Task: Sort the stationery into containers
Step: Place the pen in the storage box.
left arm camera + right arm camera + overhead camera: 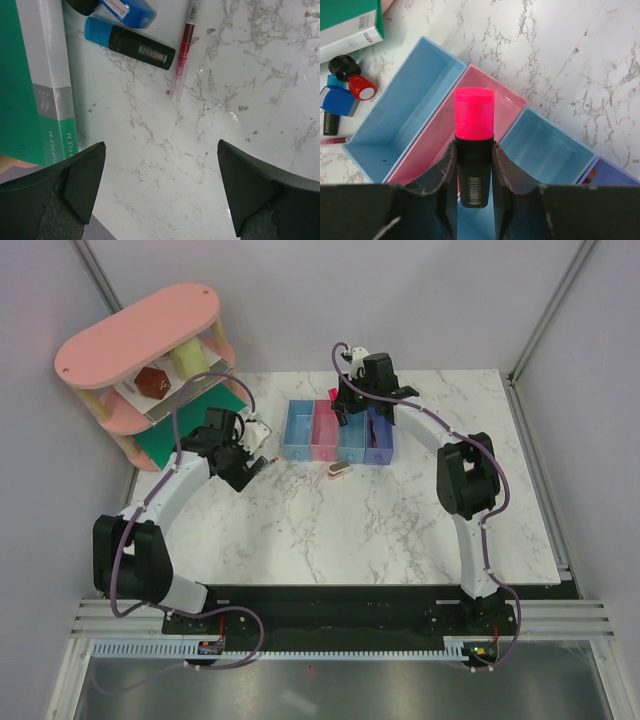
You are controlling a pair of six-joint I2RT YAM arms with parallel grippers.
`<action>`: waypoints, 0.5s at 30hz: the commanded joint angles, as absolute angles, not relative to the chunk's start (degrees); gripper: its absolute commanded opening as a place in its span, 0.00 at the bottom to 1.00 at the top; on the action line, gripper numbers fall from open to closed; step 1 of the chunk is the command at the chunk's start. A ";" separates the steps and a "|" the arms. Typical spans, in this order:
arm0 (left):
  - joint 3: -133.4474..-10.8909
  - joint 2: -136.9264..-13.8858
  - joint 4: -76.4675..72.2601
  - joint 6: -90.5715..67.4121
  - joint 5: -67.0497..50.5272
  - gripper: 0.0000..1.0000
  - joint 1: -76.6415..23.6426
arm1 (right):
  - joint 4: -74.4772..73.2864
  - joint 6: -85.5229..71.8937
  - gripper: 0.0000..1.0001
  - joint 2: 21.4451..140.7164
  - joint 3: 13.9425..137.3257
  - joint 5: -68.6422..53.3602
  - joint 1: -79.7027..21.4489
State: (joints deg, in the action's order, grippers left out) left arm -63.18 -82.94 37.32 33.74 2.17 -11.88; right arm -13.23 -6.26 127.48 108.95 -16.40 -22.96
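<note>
My right gripper (473, 146) is shut on a black marker with a pink-red cap (474, 116), held above the row of four containers (338, 430), over the edge between the pink bin (512, 107) and the middle light blue bin (547, 150). My left gripper (161, 145) hangs open over bare marble, with nothing between its fingers. Beyond it lie a thin red pen (183, 47), a black marker with a blue cap (136, 45) and a blue piece (129, 9). A beige stapler-like block (338, 471) lies in front of the bins.
A green clip file (30, 75) lies left of the left gripper. A red and black stamp (353, 79) sits left of the outer light blue bin (405, 115). The pink oval shelf (140, 345) stands at the back left. The violet-blue bin (615, 176) ends the row.
</note>
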 commanded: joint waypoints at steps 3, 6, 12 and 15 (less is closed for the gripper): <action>-66.18 -88.41 34.98 27.43 4.13 0.99 -9.67 | -9.84 -5.01 0.00 124.10 104.51 -14.07 -22.50; -66.09 -90.43 33.58 26.28 4.31 0.99 -9.32 | -9.32 -4.40 0.00 123.22 102.14 -13.10 -22.15; -67.84 -93.60 31.29 24.53 5.27 0.99 -8.70 | -9.05 -3.52 0.01 121.99 99.76 -11.87 -21.62; -69.60 -95.71 30.85 23.12 6.33 0.99 -8.44 | -9.05 -2.99 0.03 121.55 99.58 -11.69 -21.71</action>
